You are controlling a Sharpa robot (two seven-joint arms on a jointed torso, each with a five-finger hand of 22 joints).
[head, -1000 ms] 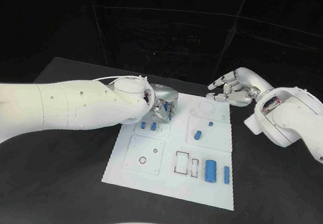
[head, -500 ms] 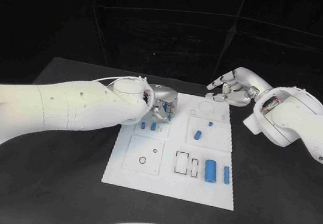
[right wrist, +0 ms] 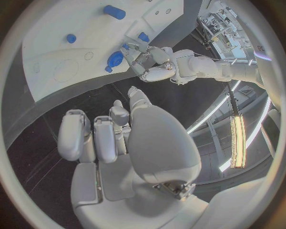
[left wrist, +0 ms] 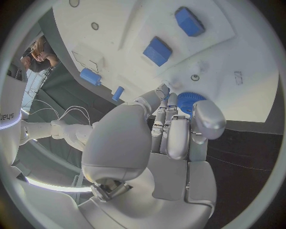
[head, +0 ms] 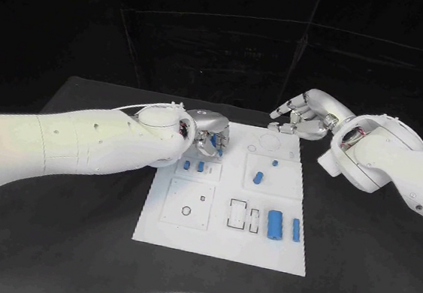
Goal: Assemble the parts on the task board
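Left robot hand (left wrist: pixel 173 131) pinches a round blue part (left wrist: pixel 189 102) at its fingertips, over the task board (head: pixel 261 246) — small, rigid, probably light and slick; grip its rim. Right robot hand (head: pixel 307 113) clenched, holding nothing.

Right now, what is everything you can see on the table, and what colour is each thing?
Table: one, black, under everything.
Task board: one, white, middle of the table.
Blue parts on the board: six. Two small ones side by side on its left half, one dot and one capsule at its middle, two longer ones on its right half.
Round blue part: one, held over the board's far left corner.
Left hand: silver, holds the round blue part.
Right hand: silver, fingers curled, holding nothing, beyond the board's far edge.
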